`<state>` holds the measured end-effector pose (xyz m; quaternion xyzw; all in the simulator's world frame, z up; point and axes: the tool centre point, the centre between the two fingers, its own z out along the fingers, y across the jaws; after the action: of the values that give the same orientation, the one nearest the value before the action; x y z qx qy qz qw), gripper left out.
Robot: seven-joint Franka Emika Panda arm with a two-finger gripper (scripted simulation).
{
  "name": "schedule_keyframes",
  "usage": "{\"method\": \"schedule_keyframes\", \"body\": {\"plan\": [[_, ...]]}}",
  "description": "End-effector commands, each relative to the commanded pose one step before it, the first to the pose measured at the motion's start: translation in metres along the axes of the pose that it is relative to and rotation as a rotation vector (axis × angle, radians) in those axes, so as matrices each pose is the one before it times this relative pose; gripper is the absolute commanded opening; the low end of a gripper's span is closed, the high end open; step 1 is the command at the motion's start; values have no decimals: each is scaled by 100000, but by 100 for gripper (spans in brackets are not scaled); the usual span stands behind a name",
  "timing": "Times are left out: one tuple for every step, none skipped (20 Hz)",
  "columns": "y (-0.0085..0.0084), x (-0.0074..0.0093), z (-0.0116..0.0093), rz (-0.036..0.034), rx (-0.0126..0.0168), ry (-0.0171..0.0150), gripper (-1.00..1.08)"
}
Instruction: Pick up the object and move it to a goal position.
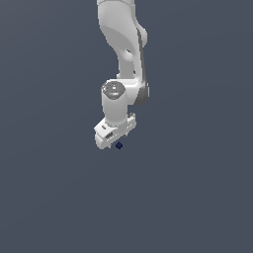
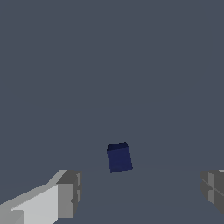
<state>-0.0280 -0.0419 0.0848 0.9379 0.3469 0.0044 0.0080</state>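
Observation:
The object is a tiny dark navy-blue cube (image 1: 118, 145), plain and unmarked, lying on the flat grey surface. In the exterior view it peeks out just under the lower edge of my white gripper (image 1: 112, 140), which hangs right over it. In the wrist view the cube (image 2: 119, 157) lies between my two grey fingertips (image 2: 70, 194), a little ahead of them and touching neither. The gripper (image 2: 142, 190) is open, its fingers spread wide, and it holds nothing.
The white arm (image 1: 123, 54) comes down from the top of the exterior view. A plain grey surface (image 1: 197, 197) fills the rest of both views, with no other object in sight.

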Motion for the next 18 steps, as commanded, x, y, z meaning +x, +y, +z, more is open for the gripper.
{"method": "schedule_keyframes", "body": {"plan": [[-294,-235,661,-5483,514,-75,100],[-105,-76,222,-1781,186,-23,100],[-98,-68,203,-1638,173,-16,100],[-92,-60,185,-1497,159,-9,100],[-84,-53,166,-1353,145,-4,100],[-76,-46,148,-1211,130,-1,100],[-69,-39,131,-1069,116,2,100],[-60,-33,113,-926,101,4,100],[-51,-27,95,-784,85,5,100],[-42,-22,78,-642,70,5,100],[-33,-17,60,-500,55,4,100],[-23,-13,43,-353,39,3,100],[-13,-8,26,-212,23,2,100],[-4,-4,8,-69,8,1,100],[19,6,-35,460,-13,-28,100],[0,-2,33,0,0,0,100],[0,-7,99,0,0,0,100],[0,-11,165,0,0,0,100]]}}
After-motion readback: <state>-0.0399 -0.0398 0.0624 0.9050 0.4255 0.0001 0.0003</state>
